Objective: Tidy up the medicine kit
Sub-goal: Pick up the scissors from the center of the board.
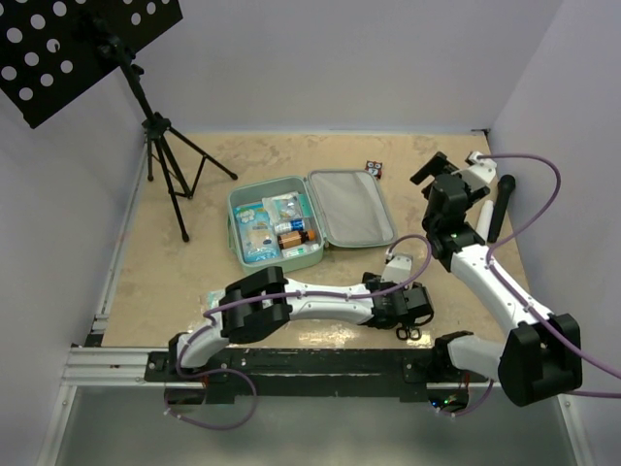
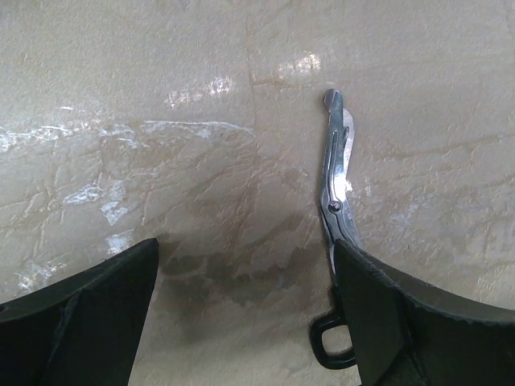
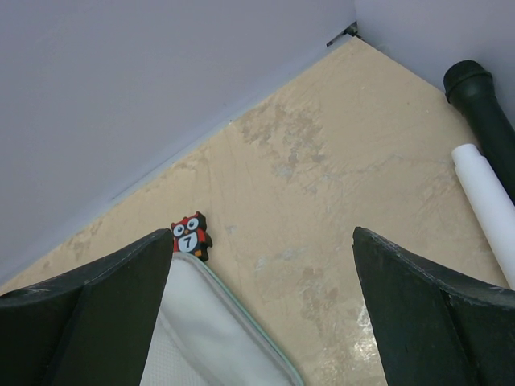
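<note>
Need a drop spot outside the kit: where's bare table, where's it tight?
Bare: table strip behind the medicine kit, between tripod and owl figure; also near-left corner. Tight: front of kit (left arm, scissors), right of kit (right arm).

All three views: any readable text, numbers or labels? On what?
"7": on the white belly of the red owl figure, right wrist view.
Print on the packets in the medicine kit: too small to read in the top view.
No readable marking on the scissors, left wrist view.
</note>
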You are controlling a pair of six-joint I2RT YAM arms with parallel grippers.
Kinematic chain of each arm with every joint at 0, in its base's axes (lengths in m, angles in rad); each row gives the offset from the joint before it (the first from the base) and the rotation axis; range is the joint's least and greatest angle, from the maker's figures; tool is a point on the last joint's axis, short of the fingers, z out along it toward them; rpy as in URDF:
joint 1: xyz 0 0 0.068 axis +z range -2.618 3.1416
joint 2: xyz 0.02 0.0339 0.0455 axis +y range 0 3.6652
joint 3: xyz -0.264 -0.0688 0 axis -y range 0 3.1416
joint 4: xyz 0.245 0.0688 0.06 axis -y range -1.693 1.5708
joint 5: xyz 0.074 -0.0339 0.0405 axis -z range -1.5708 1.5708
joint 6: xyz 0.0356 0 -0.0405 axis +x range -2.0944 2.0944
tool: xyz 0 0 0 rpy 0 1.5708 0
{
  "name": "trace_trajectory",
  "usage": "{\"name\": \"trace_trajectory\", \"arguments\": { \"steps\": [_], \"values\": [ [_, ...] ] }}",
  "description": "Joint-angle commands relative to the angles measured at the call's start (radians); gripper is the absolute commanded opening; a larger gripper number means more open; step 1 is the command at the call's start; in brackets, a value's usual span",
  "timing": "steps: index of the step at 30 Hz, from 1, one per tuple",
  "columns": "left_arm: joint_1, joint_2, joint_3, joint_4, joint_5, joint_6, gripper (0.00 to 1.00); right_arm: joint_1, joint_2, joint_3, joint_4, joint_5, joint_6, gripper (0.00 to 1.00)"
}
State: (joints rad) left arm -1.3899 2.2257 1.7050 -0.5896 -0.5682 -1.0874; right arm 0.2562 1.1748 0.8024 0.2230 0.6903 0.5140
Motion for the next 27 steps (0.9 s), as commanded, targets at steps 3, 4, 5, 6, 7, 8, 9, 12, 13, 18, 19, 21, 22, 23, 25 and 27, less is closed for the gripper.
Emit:
{"name": "trace_trajectory", "arguments": {
  "steps": [3, 4, 5, 6, 7, 8, 9, 12, 13, 18, 19, 21, 22, 23, 25, 27],
  "values": [
    [-0.003, 0.011, 0.074, -0.029, -0.045, -0.034, 0.94, -0.002, -0.033, -0.023, 0.002, 0.029, 0.034, 0.98],
    [-0.006, 0.006, 0.076, -0.021, -0.045, -0.032, 0.94, -0.002, -0.037, -0.025, 0.004, 0.029, 0.032, 0.98],
    [-0.008, 0.000, 0.077, -0.013, -0.047, -0.032, 0.94, -0.002, -0.038, -0.026, 0.004, 0.031, 0.034, 0.98],
    [-0.012, -0.003, 0.081, -0.003, -0.048, -0.026, 0.94, -0.002, -0.040, -0.028, 0.006, 0.031, 0.034, 0.98],
    [-0.015, 0.000, 0.091, -0.001, -0.051, -0.022, 0.93, -0.002, -0.040, -0.028, 0.006, 0.031, 0.032, 0.98],
    [-0.020, 0.009, 0.108, -0.007, -0.059, -0.020, 0.93, -0.002, -0.040, -0.028, 0.006, 0.034, 0.032, 0.98],
    [-0.024, 0.024, 0.135, -0.025, -0.067, -0.020, 0.93, -0.002, -0.040, -0.028, 0.004, 0.035, 0.035, 0.98],
    [-0.031, 0.095, 0.234, -0.119, -0.093, -0.031, 0.93, -0.002, -0.041, -0.025, -0.001, 0.035, 0.040, 0.98],
    [-0.031, 0.115, 0.254, -0.140, -0.096, -0.035, 0.93, -0.002, -0.041, -0.022, -0.002, 0.037, 0.041, 0.98],
    [-0.031, 0.149, 0.274, -0.162, -0.117, -0.037, 0.93, -0.002, -0.044, -0.014, -0.008, 0.043, 0.043, 0.98],
    [-0.031, 0.158, 0.287, -0.179, -0.127, -0.037, 0.93, -0.002, -0.047, -0.012, -0.008, 0.043, 0.044, 0.98],
    [-0.032, 0.195, 0.330, -0.226, -0.140, -0.042, 0.93, -0.002, -0.046, -0.012, -0.010, 0.046, 0.046, 0.98],
    [-0.031, 0.213, 0.358, -0.254, -0.145, -0.046, 0.93, -0.002, -0.047, -0.014, -0.010, 0.049, 0.046, 0.98],
    [-0.031, 0.235, 0.390, -0.284, -0.147, -0.048, 0.93, -0.002, -0.047, -0.014, -0.010, 0.049, 0.047, 0.98],
    [-0.032, 0.267, 0.429, -0.314, -0.147, -0.042, 0.93, -0.002, -0.050, -0.015, -0.010, 0.051, 0.047, 0.98],
    [-0.032, 0.285, 0.439, -0.323, -0.148, -0.036, 0.93, -0.002, -0.053, -0.017, -0.010, 0.051, 0.047, 0.98]
  ]
}}
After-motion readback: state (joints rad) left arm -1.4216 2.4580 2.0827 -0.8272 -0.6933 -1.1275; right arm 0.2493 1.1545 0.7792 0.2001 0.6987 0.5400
